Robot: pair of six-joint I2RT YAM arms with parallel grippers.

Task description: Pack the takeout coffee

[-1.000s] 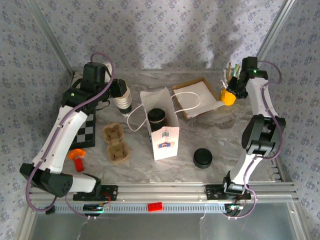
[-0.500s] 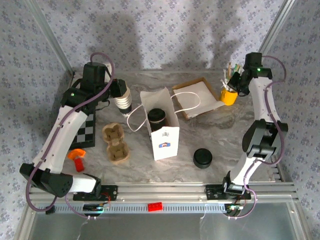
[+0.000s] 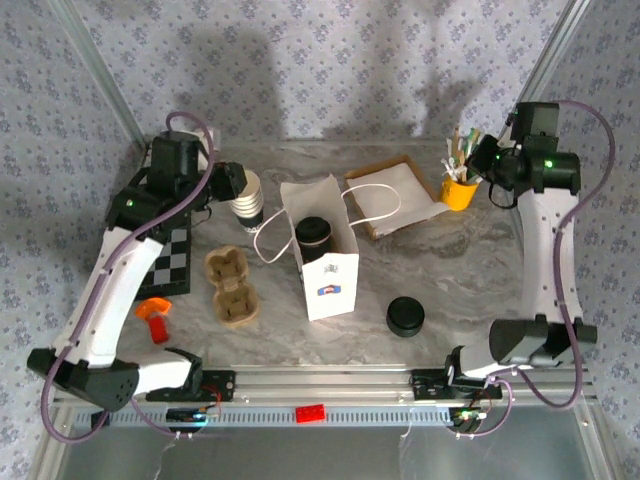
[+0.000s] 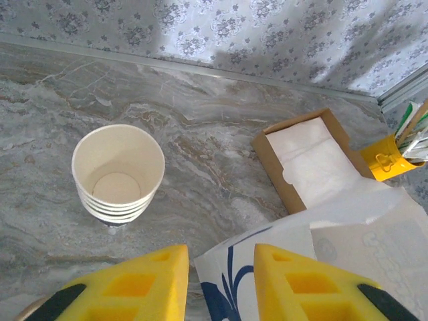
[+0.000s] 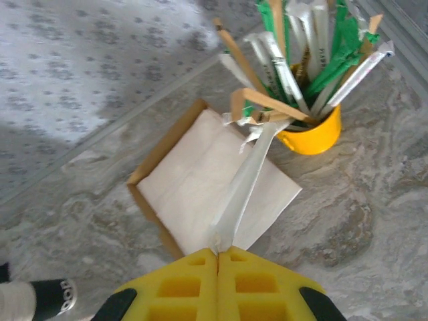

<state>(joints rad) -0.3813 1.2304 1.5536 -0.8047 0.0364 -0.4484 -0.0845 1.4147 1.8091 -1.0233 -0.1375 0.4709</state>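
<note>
Floral wallpaper closes in a grey marbled table (image 3: 460, 270). We judge the packing well along. The coffee (image 3: 312, 232) stands inside the white bag (image 3: 335, 280) at the table's middle, its black lid showing through the open top. The pulp tray (image 3: 230, 287) just left of the bag lies bare.

What is left, as we read it, is the extras. Our right gripper (image 5: 219, 253) is pinched tight on the near end of a white wrapped stick (image 5: 244, 184), whose far end reaches the rim of the yellow pot (image 5: 311, 137) at the far right. That stick probably has to go into the bag, and perhaps a napkin from the box (image 3: 377, 168) too.

Our left gripper (image 4: 219, 251) hangs above the bag's far-left side with its jaws parted and nothing between them. The cup stack (image 4: 118, 175) stands apart on the table beyond it.

Several things are hidden or unclear:
- The bag's wall covers the cup's body, so we cannot tell how squarely it sits on the bag's floor.
- The left wrist view cuts the bag off at its near edge.
- We cannot tell what the wrapper holds, nor whether the stick's far end is free of the other sticks in the pot.
- A dark shape at the near-left corner of the right wrist view is too cropped to name.
</note>
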